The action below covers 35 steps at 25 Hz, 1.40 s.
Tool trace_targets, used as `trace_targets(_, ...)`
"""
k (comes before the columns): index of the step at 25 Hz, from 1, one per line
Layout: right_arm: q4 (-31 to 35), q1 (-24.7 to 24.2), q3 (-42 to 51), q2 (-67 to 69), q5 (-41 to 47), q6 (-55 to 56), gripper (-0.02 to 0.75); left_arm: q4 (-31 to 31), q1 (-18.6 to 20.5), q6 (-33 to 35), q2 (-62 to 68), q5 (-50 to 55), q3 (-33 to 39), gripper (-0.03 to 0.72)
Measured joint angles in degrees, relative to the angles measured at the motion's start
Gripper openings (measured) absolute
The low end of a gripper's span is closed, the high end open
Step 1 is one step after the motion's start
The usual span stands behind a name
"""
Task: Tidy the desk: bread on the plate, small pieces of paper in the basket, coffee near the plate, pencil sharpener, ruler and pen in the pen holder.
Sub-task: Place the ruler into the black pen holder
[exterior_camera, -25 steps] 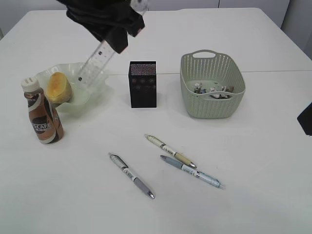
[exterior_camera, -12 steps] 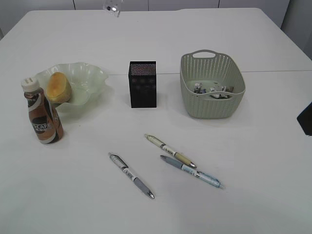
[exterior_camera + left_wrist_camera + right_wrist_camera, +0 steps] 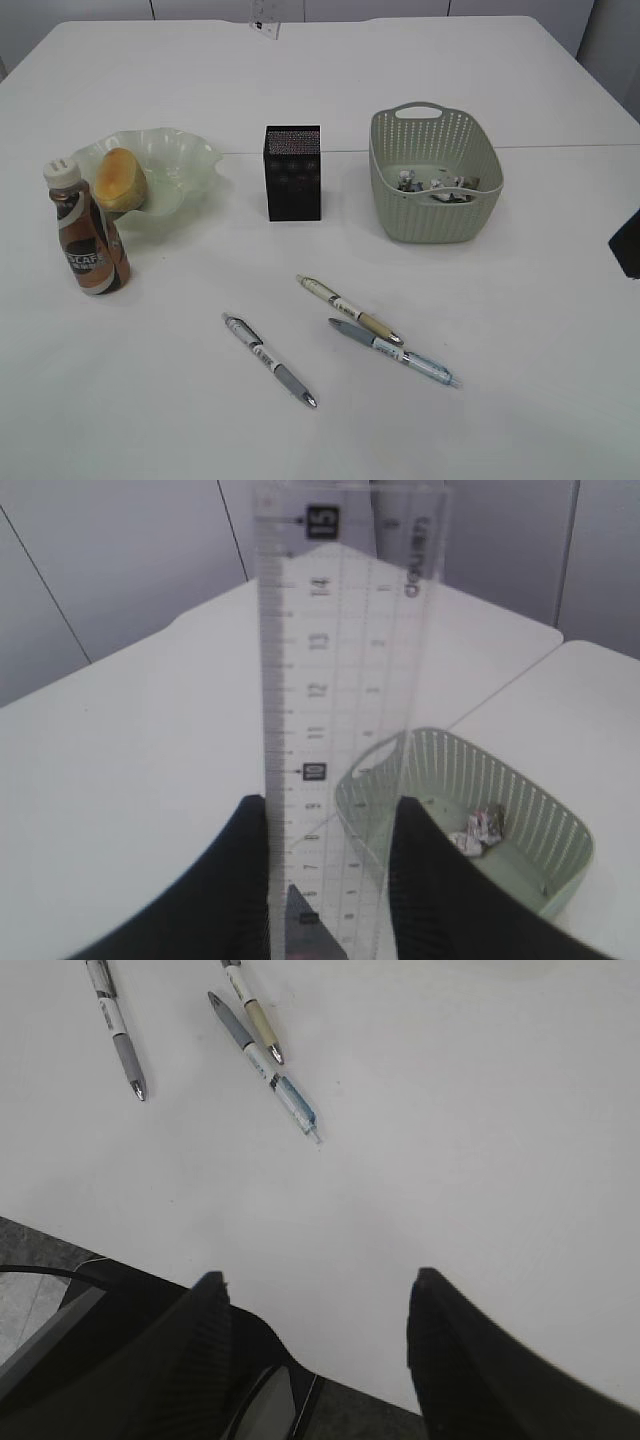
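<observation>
The left tool (image 3: 330,880) pinches the clear ruler (image 3: 345,680), which has risen since a second ago: only its tip (image 3: 266,24) shows at the exterior view's top edge, above the pen holder (image 3: 293,172). The right tool (image 3: 315,1305) hangs spread over the worktop (image 3: 450,1140).

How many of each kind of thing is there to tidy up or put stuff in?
Pens: 3
Ruler: 1
Bread: 1
Coffee: 1
Plate: 1
Pen holder: 1
Basket: 1
Total: 9
</observation>
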Motion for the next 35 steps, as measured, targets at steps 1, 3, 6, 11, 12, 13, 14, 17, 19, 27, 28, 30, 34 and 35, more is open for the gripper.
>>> trace_targets(1,0.0,0.0,0.0,0.0,0.0,0.0,0.417,0.0,0.79,-0.09,0.0,-4.53,1.97,0.239)
trace_targets(3,0.0,0.0,0.0,0.0,0.0,0.0,0.417,-0.24,2.73,-0.23,0.0,-13.23,6.57,0.239)
trace_targets(6,0.0,0.0,0.0,0.0,0.0,0.0,0.417,-1.71,5.33,-0.35,1.44,-24.99,10.68,0.239)
trace_targets(11,0.0,0.0,0.0,0.0,0.0,0.0,0.417,-3.8,7.73,-0.46,7.21,-37.38,11.56,0.239)
trace_targets(12,0.0,0.0,0.0,0.0,0.0,0.0,0.417,-4.02,7.97,-0.46,8.61,-38.95,11.56,0.239)
trace_targets(13,0.0,0.0,0.0,0.0,0.0,0.0,0.417,-4.2,8.09,-0.46,10.03,-40.81,11.56,0.239)
trace_targets(14,0.0,0.0,0.0,0.0,0.0,0.0,0.417,-4.51,8.22,-0.46,11.48,-42.66,11.56,0.239)
trace_targets(17,0.0,0.0,0.0,0.0,0.0,0.0,0.417,-4.98,8.95,-0.46,15.6,-46.25,10.95,0.239)
trace_targets(19,0.0,0.0,0.0,0.0,0.0,0.0,0.417,-5.48,9.55,-0.46,18.14,-47.32,9.53,0.239)
trace_targets(27,0.0,0.0,0.0,0.0,0.0,0.0,0.417,-6.31,10.99,-1.29,25.41,-47.8,2.69,0.239)
trace_targets(28,0.0,0.0,0.0,0.0,0.0,0.0,0.417,-6.31,10.99,-1.43,25.9,-47.8,2.56,0.239)
trace_targets(30,0.0,0.0,0.0,0.0,0.0,0.0,0.417,-6.31,10.99,-1.67,26.98,-47.69,2.48,0.239)
trace_targets(34,0.0,0.0,0.0,0.0,0.0,0.0,0.417,-6.31,10.99,-1.78,29.06,-47.42,2.48,0.24)
trace_targets(35,0.0,0.0,0.0,0.0,0.0,0.0,0.417,-6.31,10.99,-1.78,29.35,-47.29,2.48,0.24)
